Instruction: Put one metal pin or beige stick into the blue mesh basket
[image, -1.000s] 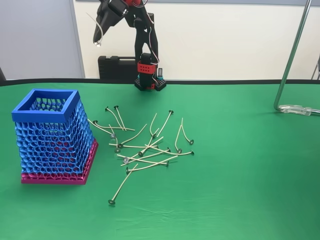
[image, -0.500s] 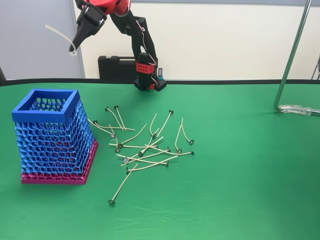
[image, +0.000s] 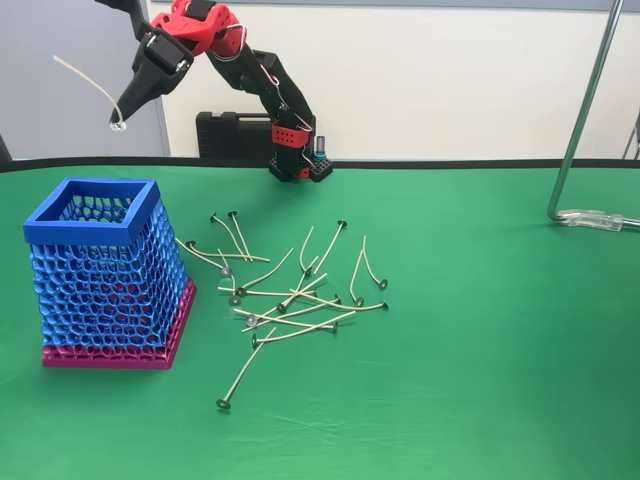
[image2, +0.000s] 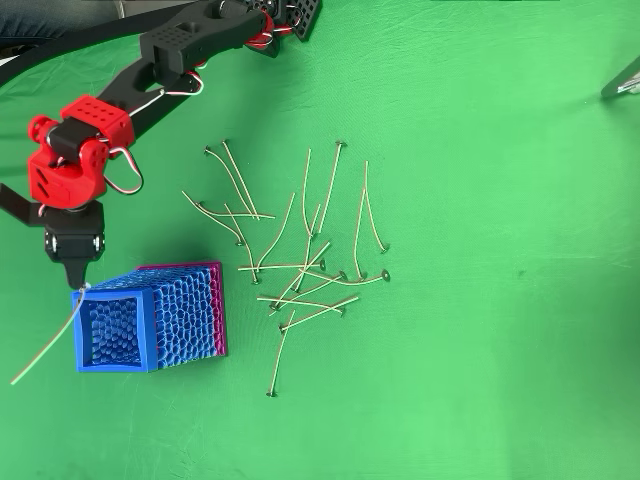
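Gripping one beige stick (image: 84, 82) near its disc end, the gripper (image: 121, 113) hangs high above the table, jaws closed on it; the stick's free length angles up and to the left in the fixed view. In the overhead view the gripper (image2: 76, 283) tip sits at the upper left corner of the blue basket (image2: 148, 318), and the held stick (image2: 45, 350) runs down-left past the rim, mostly outside the opening. The basket (image: 100, 270) stands upright on the green cloth (image: 480, 380), left side of the fixed view, blue rim on top, pink base on the cloth. The loose pile of sticks (image: 290, 295) lies on the cloth just right of the basket, crossed over each other; nearest ones close to the basket wall, touching or not can't be told. One stick (image: 243, 373) lies a bit apart at the front of the pile. A black case (image: 232, 135) sits behind the arm base by the wall, and a metal stand (image: 585, 130) rises at the right edge.
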